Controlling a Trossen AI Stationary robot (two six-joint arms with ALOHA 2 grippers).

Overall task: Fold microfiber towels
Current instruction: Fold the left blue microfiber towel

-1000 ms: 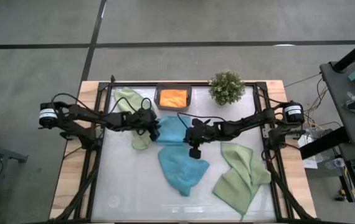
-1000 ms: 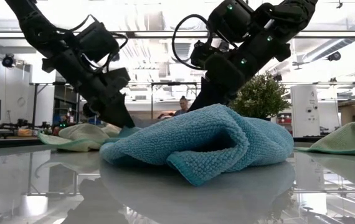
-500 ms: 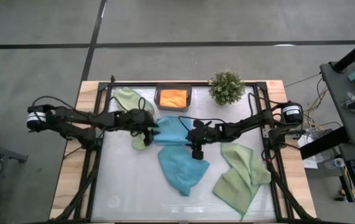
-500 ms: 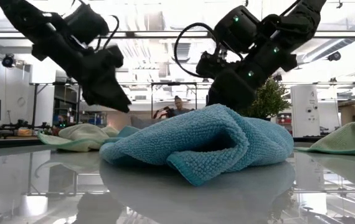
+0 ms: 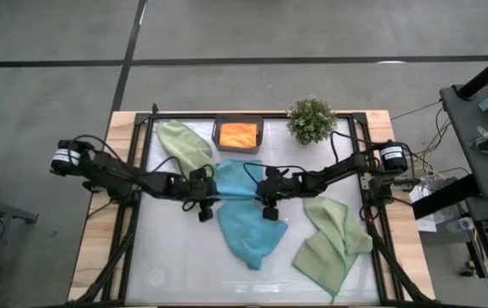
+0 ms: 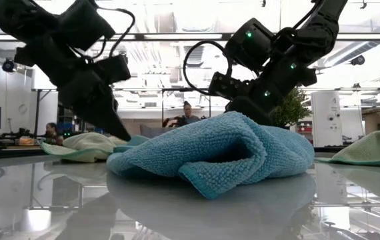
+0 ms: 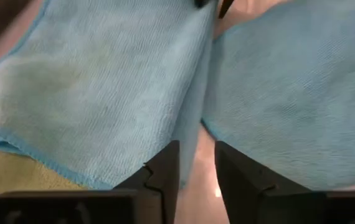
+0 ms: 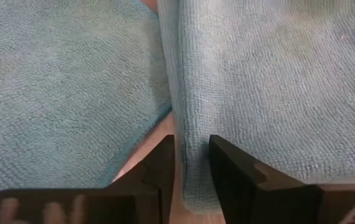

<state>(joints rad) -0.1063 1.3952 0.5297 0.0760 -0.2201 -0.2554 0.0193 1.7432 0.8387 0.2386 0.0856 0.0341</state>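
Tray [image 5: 238, 121]: holds orange towel [image 5: 238, 134].
Left gripper [image 7: 196, 163]: fingers slightly apart, empty, over blue towels [image 5: 246, 224].
Right gripper [image 8: 192, 160]: fingers slightly apart, straddling a blue towel's edge.

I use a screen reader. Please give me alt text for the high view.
Two dark arms meet over two crumpled teal-blue microfiber towels mid-table. Sage green towels lie at right and rear left, behind them an orange towel in a dark tray.

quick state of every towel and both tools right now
back teal-blue towel, bunched up
front teal-blue towel, crumpled
left sage towel, crumpled
right sage towel, loosely doubled over
orange towel, lying in tray
left tool, slightly open at teal edge
right tool, low over teal edge
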